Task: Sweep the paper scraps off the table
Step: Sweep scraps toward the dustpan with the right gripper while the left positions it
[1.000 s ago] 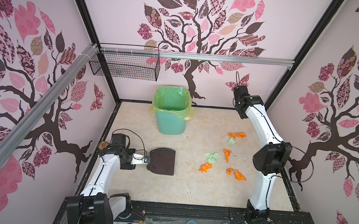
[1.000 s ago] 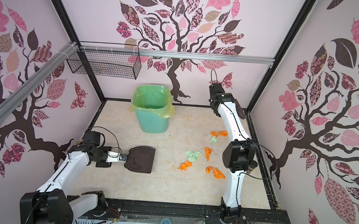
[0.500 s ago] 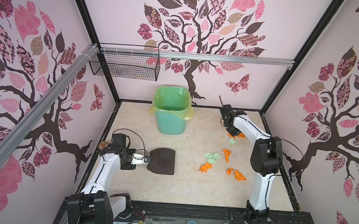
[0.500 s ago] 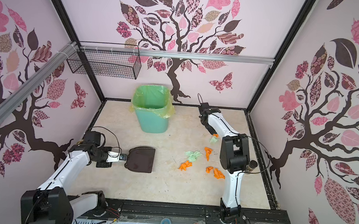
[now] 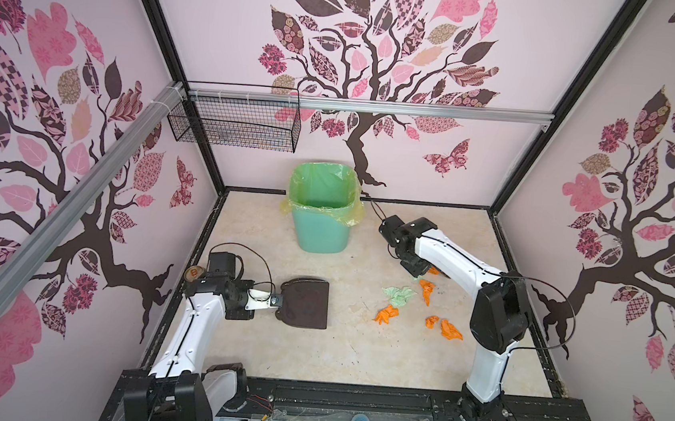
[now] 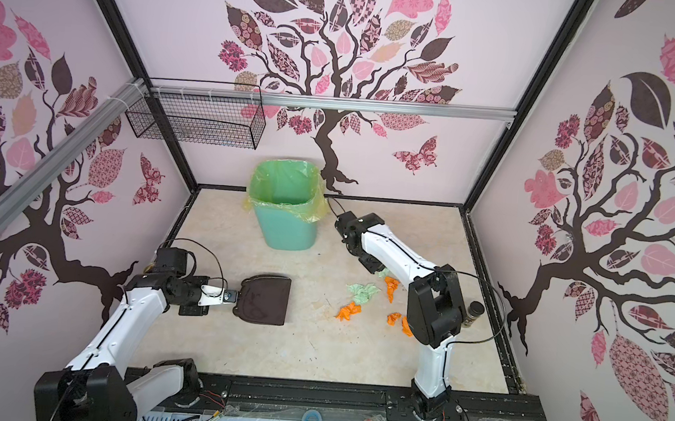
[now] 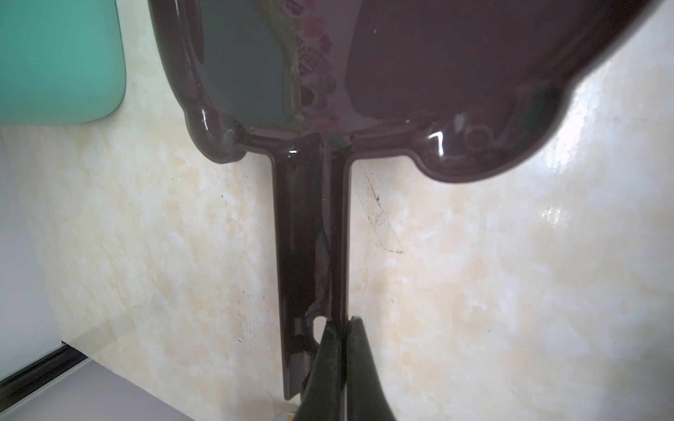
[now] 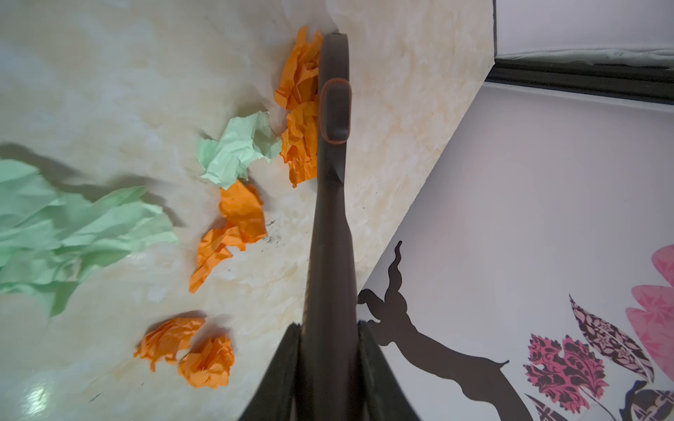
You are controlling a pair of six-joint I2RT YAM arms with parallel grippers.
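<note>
The sweep looks barely begun: the paper scraps (image 5: 387, 314) lie loose on the surface (image 5: 314, 355) right of centre in both top views, the left hand (image 5: 273, 299) grips the empty dustpan (image 5: 305, 303) left of centre, and the right hand (image 8: 328, 328) clamps a brush (image 8: 330, 218) against the uppermost wads.

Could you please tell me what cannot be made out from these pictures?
Right wrist view: the handle hides whatever is under its far end; in both top views the right arm does.
Both top views: that arm also covers some scraps, so no sure count.
Left wrist view: the picture's edge cuts off the front of the dustpan.
Both top views: the basket is too small to show its contents.
</note>
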